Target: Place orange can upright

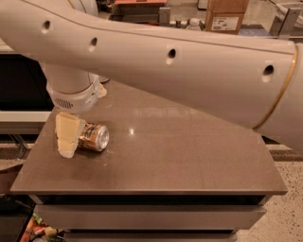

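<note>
One orange can point(94, 137) lies on its side on the left part of the brown table point(184, 156), not upright. Its round silver end faces right and slightly toward the near edge, and its orange-gold body runs back to the left. Pale markings show on the body, but no brand or word on it can be read.

The gripper point(67, 141) points down at the can's left end, its cream-coloured tip held above the tabletop and covering that end of the can. It touches or nearly touches the can. I cannot tell whether the gripper is closed on the can or only standing against it, since the view shows just its near face. Above it sits the white wrist housing point(72, 97) with a small vent grille.

The robot's thick white arm point(189, 61) crosses the whole upper part of the scene from far left to right, with a row of small dark holes along it and a thin gold ring near the right edge.

Beyond the arm, at the far top, a cardboard box point(226, 14) bears a white label with dark print too small to read.
</note>
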`<action>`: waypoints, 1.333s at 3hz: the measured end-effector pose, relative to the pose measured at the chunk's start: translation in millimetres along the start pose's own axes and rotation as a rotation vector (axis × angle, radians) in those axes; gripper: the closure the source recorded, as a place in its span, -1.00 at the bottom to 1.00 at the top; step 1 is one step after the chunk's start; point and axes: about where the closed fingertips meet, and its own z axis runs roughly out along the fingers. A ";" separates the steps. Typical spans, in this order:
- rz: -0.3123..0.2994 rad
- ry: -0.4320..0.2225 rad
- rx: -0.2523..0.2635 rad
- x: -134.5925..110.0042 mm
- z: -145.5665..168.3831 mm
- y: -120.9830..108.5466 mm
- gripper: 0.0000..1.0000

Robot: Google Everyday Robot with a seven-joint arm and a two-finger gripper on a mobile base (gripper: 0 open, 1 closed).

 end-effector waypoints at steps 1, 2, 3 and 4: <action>0.078 -0.020 -0.016 1.1 2.9 -7.2 -1.00; 0.114 -0.021 -0.017 0.8 9.2 -2.0 -1.00; 0.125 -0.012 -0.020 2.1 15.6 6.3 -1.00; 0.125 -0.010 -0.021 2.1 16.9 7.5 -1.00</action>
